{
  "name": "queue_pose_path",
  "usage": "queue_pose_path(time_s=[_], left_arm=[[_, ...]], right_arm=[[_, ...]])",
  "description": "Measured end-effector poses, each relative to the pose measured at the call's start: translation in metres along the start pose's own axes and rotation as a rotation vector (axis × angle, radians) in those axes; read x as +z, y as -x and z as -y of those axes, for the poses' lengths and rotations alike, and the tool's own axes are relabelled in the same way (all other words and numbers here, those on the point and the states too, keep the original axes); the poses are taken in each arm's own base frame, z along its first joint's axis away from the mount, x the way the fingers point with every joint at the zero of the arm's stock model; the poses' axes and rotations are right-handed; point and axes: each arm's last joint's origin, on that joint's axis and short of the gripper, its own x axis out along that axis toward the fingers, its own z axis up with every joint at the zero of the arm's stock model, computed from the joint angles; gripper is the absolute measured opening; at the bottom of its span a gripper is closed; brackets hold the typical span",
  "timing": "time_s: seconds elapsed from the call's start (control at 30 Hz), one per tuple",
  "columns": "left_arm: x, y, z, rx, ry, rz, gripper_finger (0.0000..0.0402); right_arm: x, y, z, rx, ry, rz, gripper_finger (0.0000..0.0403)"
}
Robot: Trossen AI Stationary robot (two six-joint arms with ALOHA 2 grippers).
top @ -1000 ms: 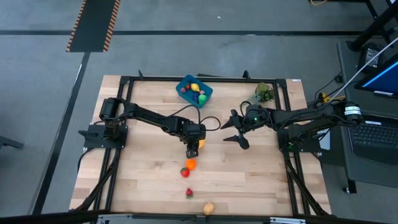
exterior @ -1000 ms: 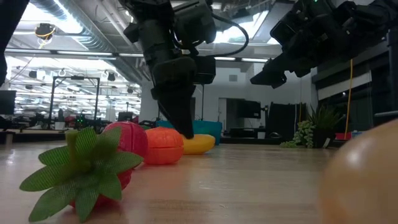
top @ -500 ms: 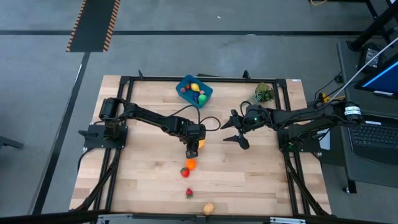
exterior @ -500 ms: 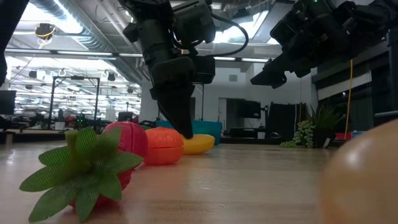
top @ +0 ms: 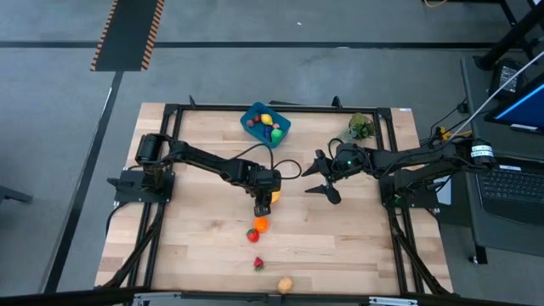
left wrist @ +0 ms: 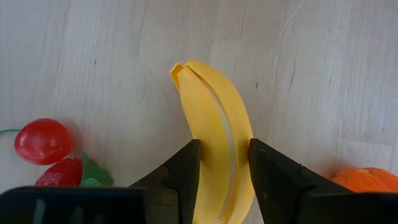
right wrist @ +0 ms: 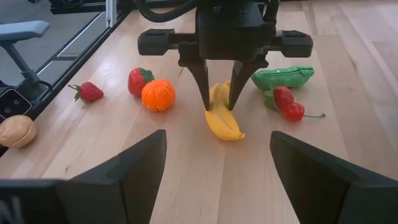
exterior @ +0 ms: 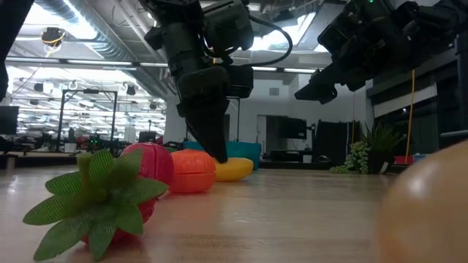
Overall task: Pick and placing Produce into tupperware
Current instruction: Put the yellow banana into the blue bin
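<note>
Banana (left wrist: 214,162): yellow toy, curved, lying flat on the wooden table (top: 340,238) near mid-table, stem end pointing away from the left wrist. Left gripper (left wrist: 224,168) is down over it, fingers (left wrist: 186,168) narrowed to either side of the banana's thicker end and touching it. Banana is on the wood, not lifted. From the right wrist view the same: left gripper (right wrist: 219,99) pointing straight down, tips at the banana (right wrist: 224,121).

Blue container (top: 265,124) sits at the far edge of the table, well apart from the banana, with a few pieces in it: yellow, red, green visible, others too small to tell.

Versus a second ago: no change. Left gripper in the same spot with the same grip, banana same pose, right arm same.

Right gripper (top: 323,177) hangs above the table to the right of the left gripper, fingers spread wide, holding nothing.

Around the banana: orange (right wrist: 158,95) just beside it, red apple (right wrist: 138,81) beyond that, strawberry (right wrist: 89,91) and a tan round piece (right wrist: 17,131) further toward the near edge. On the other side, green pea pod (right wrist: 283,76), with a second strawberry (right wrist: 283,97) and a cherry (right wrist: 294,111) near it. Plant sprig (top: 360,127) at the far right corner. In the low view the leafy strawberry (exterior: 110,197) fills the foreground and the apple and orange partly hide the banana (exterior: 234,169).
</note>
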Motion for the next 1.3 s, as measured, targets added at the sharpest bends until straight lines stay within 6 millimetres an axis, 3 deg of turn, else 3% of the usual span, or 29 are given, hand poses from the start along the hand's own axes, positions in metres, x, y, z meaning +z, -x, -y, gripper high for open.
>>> queue_pose_path(time_s=[0.17, 0.53, 1.3], left_arm=[[0.0003, -0.0004, 0.0001, -0.002, 0.0, 0.004, 0.0141], [-0.0014, -0.002, -0.0004, 0.001, 0.0, -0.007, 0.0239], [-0.0011, -0.0006, -0.0019, 0.008, 0.003, -0.011, 0.0238]], right_arm=[[0.0, 0.0, 0.0, 0.0, 0.0, 0.0, 0.0288], [0.0, 0.0, 0.0001, 0.0, 0.0, 0.0, 0.0288], [-0.0008, 0.0, 0.0001, 0.0, -0.003, -0.008, 0.0288]])
